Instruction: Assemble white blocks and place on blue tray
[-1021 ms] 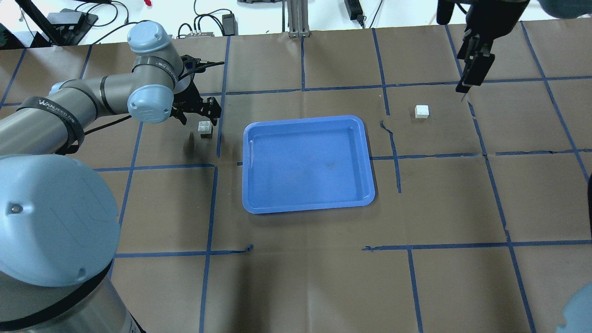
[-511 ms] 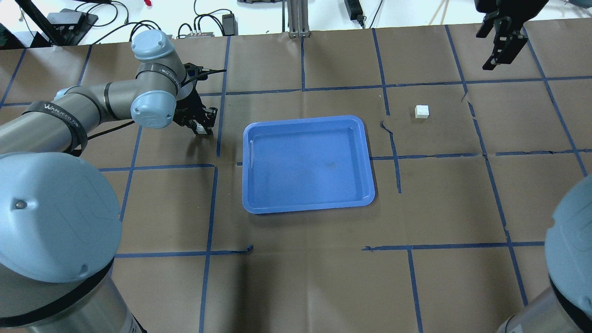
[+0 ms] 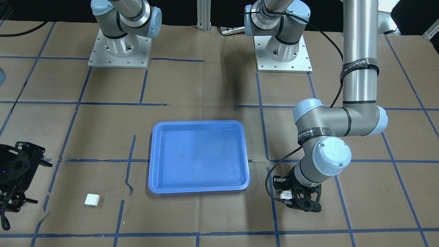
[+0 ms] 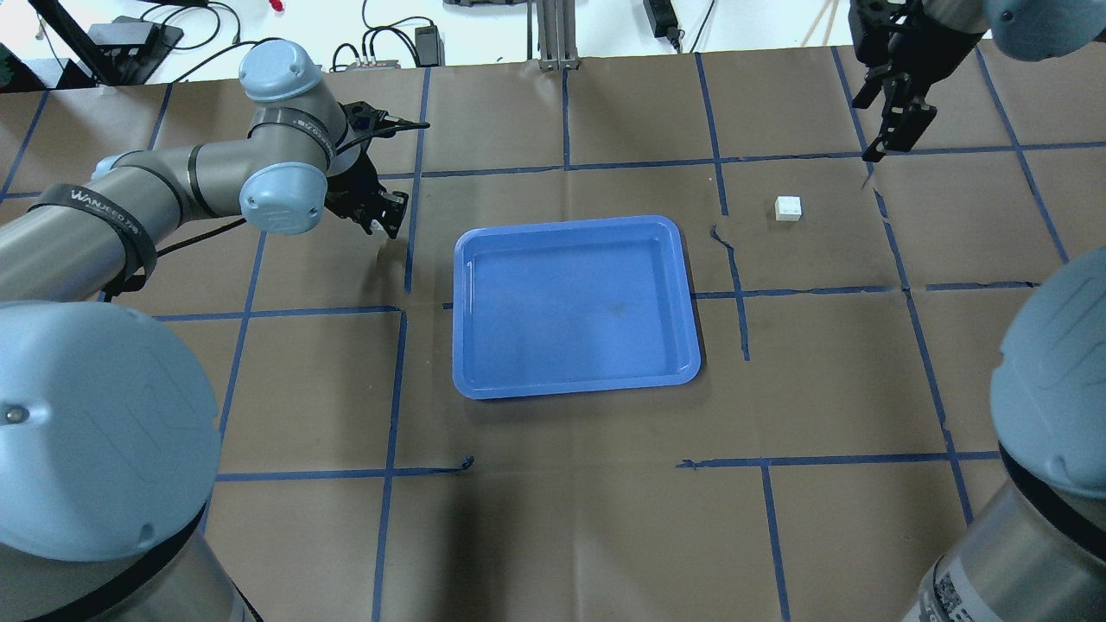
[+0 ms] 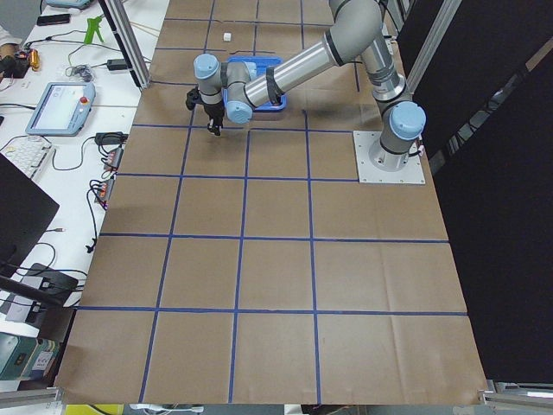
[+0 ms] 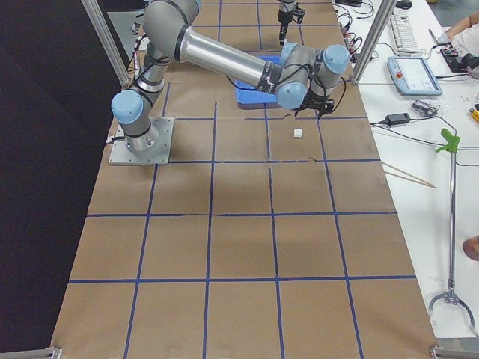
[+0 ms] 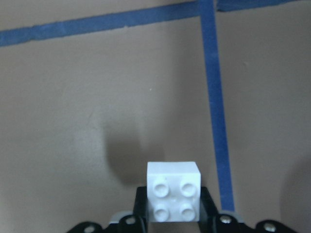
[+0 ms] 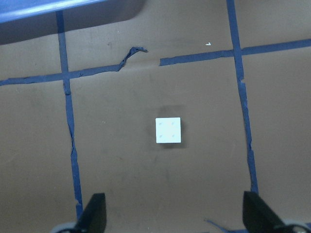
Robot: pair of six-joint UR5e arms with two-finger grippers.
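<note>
Overhead exterior view: right pincer (image 4: 892, 136), wide open and empty, hangs upper right of the loose white studded plastic brick (image 4: 788, 209); left pincer (image 4: 382, 214), frame left of the rectangular blue plastic tray (image 4: 570, 302), clamps the second brick (image 7: 173, 197).

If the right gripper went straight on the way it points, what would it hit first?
Probably the loose white block, which lies centred ahead of the open right gripper in its wrist view. Depth is unclear, so it might touch the table beside it instead.
</note>
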